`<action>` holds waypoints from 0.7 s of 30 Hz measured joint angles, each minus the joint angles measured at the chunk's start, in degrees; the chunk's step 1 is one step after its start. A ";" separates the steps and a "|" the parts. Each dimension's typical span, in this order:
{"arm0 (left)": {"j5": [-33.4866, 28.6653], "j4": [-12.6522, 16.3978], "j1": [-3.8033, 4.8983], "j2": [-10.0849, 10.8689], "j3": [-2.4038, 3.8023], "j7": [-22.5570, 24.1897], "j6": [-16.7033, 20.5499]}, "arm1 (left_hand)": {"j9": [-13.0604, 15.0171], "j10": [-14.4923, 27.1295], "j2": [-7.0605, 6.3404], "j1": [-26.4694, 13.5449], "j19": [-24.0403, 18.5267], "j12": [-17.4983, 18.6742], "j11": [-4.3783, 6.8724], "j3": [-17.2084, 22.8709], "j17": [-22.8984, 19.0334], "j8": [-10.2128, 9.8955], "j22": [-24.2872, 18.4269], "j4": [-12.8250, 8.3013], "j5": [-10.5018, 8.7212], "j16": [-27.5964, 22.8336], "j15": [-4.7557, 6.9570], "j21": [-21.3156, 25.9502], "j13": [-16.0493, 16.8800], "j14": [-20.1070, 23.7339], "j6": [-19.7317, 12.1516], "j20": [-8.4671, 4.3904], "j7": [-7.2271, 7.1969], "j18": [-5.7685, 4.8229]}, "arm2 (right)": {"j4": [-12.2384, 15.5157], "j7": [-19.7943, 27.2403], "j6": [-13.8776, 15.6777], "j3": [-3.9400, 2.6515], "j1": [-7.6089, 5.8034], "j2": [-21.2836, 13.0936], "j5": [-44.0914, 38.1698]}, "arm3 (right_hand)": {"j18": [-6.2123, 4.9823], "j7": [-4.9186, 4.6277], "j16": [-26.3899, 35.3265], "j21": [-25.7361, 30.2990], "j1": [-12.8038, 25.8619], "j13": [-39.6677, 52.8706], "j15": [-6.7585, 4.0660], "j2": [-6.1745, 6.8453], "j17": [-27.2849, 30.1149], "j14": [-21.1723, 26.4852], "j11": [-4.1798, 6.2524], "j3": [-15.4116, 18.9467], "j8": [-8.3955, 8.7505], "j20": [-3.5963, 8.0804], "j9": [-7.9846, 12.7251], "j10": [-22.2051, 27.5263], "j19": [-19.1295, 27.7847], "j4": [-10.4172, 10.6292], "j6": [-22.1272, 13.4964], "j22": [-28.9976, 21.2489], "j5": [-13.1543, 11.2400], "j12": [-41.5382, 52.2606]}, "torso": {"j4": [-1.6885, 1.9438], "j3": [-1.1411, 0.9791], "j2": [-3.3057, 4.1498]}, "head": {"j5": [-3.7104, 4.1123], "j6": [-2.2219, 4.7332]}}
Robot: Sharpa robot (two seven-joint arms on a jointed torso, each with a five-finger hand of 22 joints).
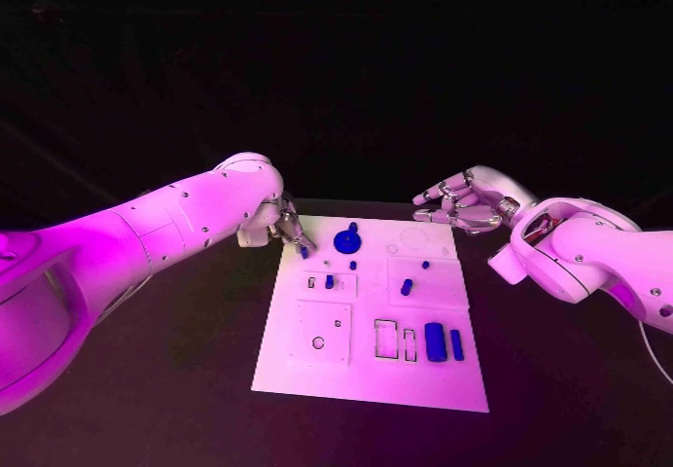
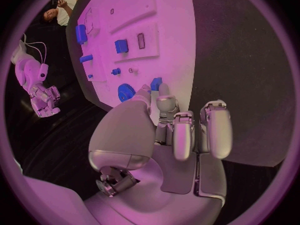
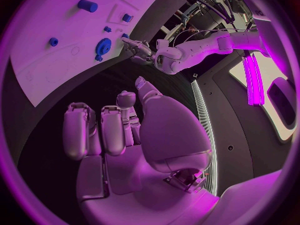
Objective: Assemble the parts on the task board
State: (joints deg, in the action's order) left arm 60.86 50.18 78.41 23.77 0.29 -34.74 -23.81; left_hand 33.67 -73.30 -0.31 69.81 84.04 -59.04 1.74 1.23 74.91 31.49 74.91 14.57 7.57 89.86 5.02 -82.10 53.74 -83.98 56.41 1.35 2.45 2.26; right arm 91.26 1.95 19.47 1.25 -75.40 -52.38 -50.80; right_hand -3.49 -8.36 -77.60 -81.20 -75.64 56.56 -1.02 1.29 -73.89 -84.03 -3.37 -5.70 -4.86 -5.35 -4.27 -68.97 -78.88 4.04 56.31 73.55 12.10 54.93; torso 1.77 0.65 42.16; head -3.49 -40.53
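Observation:
The white task board (image 1: 301, 370) lies in the middle of the black table. My left hand (image 1: 285, 230) hovers over its far left corner. There its thumb and a finger pinch a small blue part (image 2: 155, 83), low over the board (image 2: 175, 45). A blue gear (image 1: 346, 238) sits just to the right of that hand, also seen in the left wrist view as the gear (image 2: 127, 91). My right hand (image 1: 463, 205) hangs off the board's far right corner, fingers curled in with nothing in them (image 3: 119, 130).
Two long blue parts (image 1: 443, 341) lie side by side near the board's front right. Small blue pegs (image 1: 407, 287) stand around the middle, beside several outlined recesses (image 1: 321, 332). Bare black table (image 1: 168, 389) surrounds the board.

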 measured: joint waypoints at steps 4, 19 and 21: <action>-0.34 0.01 0.00 -0.01 -0.03 0.06 -0.26 | 0.07 0.00 0.00 0.00 0.00 -0.39 0.00 0.00 0.00 0.23 0.00 0.00 -0.32 0.00 0.00 0.00 0.07 0.00 0.00 0.00 0.00 0.00 | -0.01 0.00 -0.02 0.00 0.00 0.01 0.01 | 0.00 0.00 0.00 0.00 0.00 0.00 0.00 0.00 0.00 0.00 0.00 0.00 0.00 0.00 0.00 0.00 0.00 0.00 0.00 0.00 0.00 0.00 | 0.00 -0.01 -0.01 | -0.06 0.01; -1.04 0.01 0.00 0.01 -0.10 0.06 -1.12 | 0.30 -0.12 -0.99 -0.99 0.00 -0.39 0.12 -1.53 0.04 0.79 0.00 0.91 -0.61 0.00 0.00 0.00 0.06 0.00 -0.01 0.00 0.00 0.00 | -0.03 -0.01 -0.10 0.01 0.00 0.01 0.02 | 0.00 0.00 0.00 0.00 0.00 0.00 0.00 0.00 0.00 0.00 0.00 0.00 0.00 0.00 0.00 0.00 0.00 0.00 0.00 0.00 0.00 0.00 | -0.03 -0.04 0.02 | -0.13 -0.09; -1.06 0.01 0.00 0.01 -0.11 0.05 -1.21 | 0.30 -0.16 -1.35 -1.36 0.00 -0.39 0.16 -2.04 0.04 1.03 0.00 0.96 -0.87 0.00 0.00 0.00 0.06 0.00 -0.01 0.00 0.00 0.00 | -0.04 -0.01 -0.11 0.01 0.00 0.01 0.02 | 0.00 0.00 0.00 0.00 0.00 0.00 0.00 0.00 0.00 0.00 0.00 0.00 0.00 0.00 0.00 0.00 0.00 0.00 0.00 0.00 0.00 0.00 | -0.03 -0.04 0.02 | -0.14 -0.13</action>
State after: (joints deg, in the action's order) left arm 59.79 50.19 78.40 23.78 0.19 -34.70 -25.01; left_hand 33.97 -73.46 -1.66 68.45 84.04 -59.43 1.90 -0.81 74.95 32.53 74.91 15.53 6.70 89.86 5.01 -82.09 53.80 -83.98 56.40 1.35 2.45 2.26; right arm 91.22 1.94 19.37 1.26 -75.40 -52.37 -50.78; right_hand -3.50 -8.36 -77.60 -81.20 -75.64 56.56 -1.02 1.29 -73.89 -84.03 -3.37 -5.70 -4.86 -5.35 -4.27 -68.97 -78.88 4.04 56.31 73.55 12.10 54.93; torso 1.74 0.60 42.18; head -3.63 -40.65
